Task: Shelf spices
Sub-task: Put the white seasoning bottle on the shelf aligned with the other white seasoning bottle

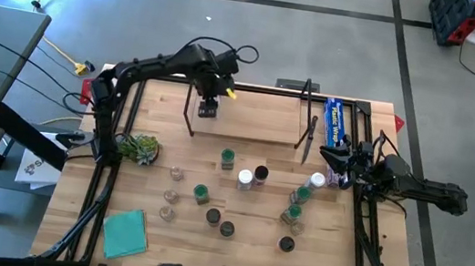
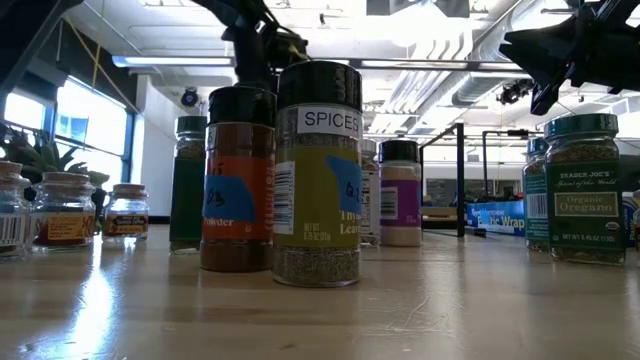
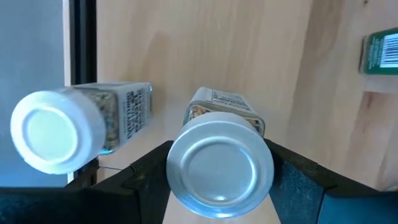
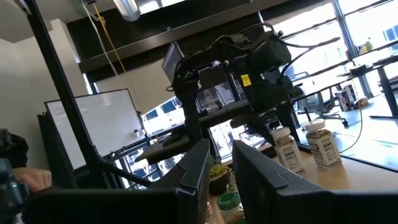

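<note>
Left arm, dark and jointed, reaches from the table's left edge across to the low light-wood shelf (image 1: 249, 112) with black metal end frames, and its wrist bends down over the shelf's left part. The left gripper (image 1: 209, 107) hangs there with its two dark fingers (image 3: 298, 186) spread either side of a small clear jar with a silver-grey round lid (image 3: 219, 163). The jar stands upright on the shelf board, and from the wrist view I cannot tell whether the fingers press on it or stand just clear. Just beside it, next to the black upright, stands a second clear jar with a white round lid (image 3: 57, 130).

Right arm comes in from the table's right edge, held well above the table, with the right gripper (image 1: 350, 164) near the long blue wrap box (image 1: 337, 124). Its fingers stand close together with a narrow gap and nothing between them.

About a dozen spice jars (image 1: 253, 190) remain scattered upright on the wooden table (image 1: 330, 265), between the shelf and the near edge. A teal square cloth (image 1: 125, 232) lies at the near left, and a small green plant (image 1: 137, 147) sits at the left.
</note>
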Controlling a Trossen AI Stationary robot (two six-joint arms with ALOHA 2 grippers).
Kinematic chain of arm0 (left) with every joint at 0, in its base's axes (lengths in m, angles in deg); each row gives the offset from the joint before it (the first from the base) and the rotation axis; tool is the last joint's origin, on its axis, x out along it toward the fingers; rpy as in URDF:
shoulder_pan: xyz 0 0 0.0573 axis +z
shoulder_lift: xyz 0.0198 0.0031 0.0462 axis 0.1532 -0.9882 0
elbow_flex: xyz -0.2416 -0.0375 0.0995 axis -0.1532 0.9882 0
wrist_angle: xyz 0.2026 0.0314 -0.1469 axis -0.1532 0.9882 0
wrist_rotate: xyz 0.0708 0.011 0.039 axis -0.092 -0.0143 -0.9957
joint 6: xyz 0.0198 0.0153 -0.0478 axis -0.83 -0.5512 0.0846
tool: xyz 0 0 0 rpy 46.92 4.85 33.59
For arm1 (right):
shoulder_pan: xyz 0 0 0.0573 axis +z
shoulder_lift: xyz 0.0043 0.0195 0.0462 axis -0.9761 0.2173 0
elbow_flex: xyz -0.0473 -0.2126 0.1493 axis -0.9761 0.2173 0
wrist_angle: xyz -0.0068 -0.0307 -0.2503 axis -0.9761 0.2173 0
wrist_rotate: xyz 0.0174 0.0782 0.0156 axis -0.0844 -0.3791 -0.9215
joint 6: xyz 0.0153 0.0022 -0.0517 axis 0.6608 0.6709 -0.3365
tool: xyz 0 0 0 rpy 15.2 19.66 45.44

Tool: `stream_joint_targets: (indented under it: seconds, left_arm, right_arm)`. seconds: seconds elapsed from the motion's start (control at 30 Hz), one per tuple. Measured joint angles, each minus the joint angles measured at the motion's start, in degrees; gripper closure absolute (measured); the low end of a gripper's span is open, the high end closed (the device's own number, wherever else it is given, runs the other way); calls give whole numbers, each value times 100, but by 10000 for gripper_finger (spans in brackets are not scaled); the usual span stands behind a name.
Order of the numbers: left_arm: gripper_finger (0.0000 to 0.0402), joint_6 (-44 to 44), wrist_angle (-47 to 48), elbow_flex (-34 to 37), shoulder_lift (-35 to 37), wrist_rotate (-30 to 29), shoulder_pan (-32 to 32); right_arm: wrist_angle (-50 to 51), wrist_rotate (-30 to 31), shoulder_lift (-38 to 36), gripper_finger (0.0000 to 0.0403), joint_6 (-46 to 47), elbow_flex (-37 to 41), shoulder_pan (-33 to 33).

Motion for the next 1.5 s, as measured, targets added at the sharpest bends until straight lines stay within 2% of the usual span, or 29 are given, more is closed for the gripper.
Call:
stream_joint_targets:
  seconds: [0.67,1.5]
  left_arm:
    - [175,11,-375,-2,2,286,260]
    - [174,-41,-424,-2,2,-377,238]
  right_arm:
    - [0,-1,-1,337,2,0,1]
    - [0,0,0,337,20,0,-1]
